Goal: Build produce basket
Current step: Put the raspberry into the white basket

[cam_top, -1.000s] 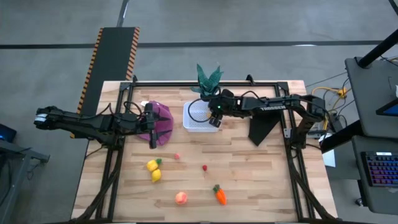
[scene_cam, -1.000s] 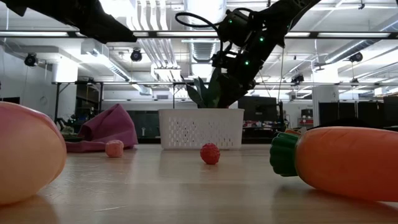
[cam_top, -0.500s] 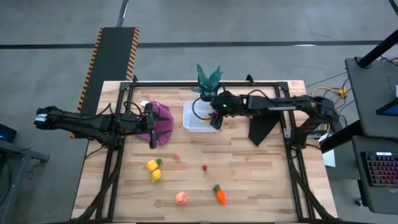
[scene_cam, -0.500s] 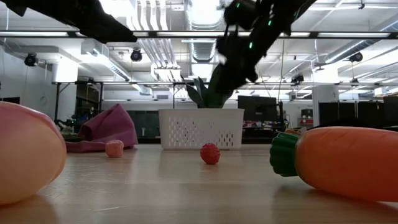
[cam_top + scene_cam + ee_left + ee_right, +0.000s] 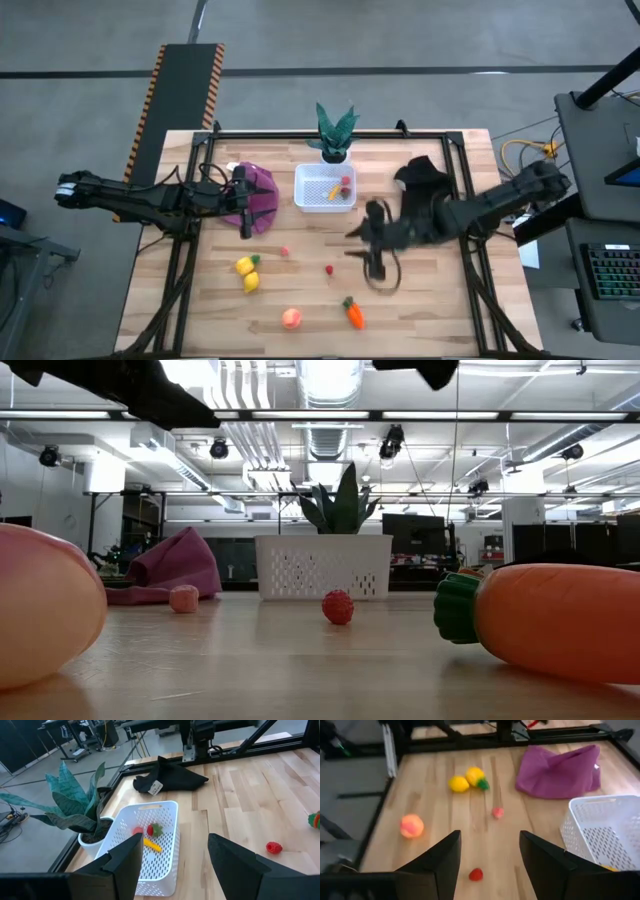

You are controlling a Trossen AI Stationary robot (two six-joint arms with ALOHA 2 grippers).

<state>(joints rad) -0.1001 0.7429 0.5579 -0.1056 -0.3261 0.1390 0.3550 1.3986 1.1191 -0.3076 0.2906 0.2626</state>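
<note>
The white mesh basket [image 5: 326, 187] stands at the far middle of the table, with a yellow piece [image 5: 333, 190] and red pieces [image 5: 150, 829] lying in it. On the near boards lie a lemon, a yellow fruit with a green top, a peach-pink fruit [image 5: 291, 318], the carrot [image 5: 353, 313], a red berry [image 5: 329, 269] and a pink berry [image 5: 285, 251]. My right gripper [image 5: 372, 255] hovers open over the table's middle, right of the red berry [image 5: 476, 874]. My left gripper [image 5: 245, 205] waits open over the purple cloth [image 5: 257, 184], its fingers [image 5: 125, 857] facing the basket [image 5: 145, 845].
A green potted plant [image 5: 334, 130] stands just behind the basket. A black cloth [image 5: 425, 185] lies to the basket's right, under my right arm. Black frame rails run along the table's left, right and far sides. In the low view the peach-pink fruit [image 5: 40, 605] and carrot [image 5: 550, 620] loom near.
My right gripper has left its place over the basket's right side, risen out of the low view, and swung fast toward the near edge and a little right, ending over the table's middle. The pieces in the basket now show uncovered.
</note>
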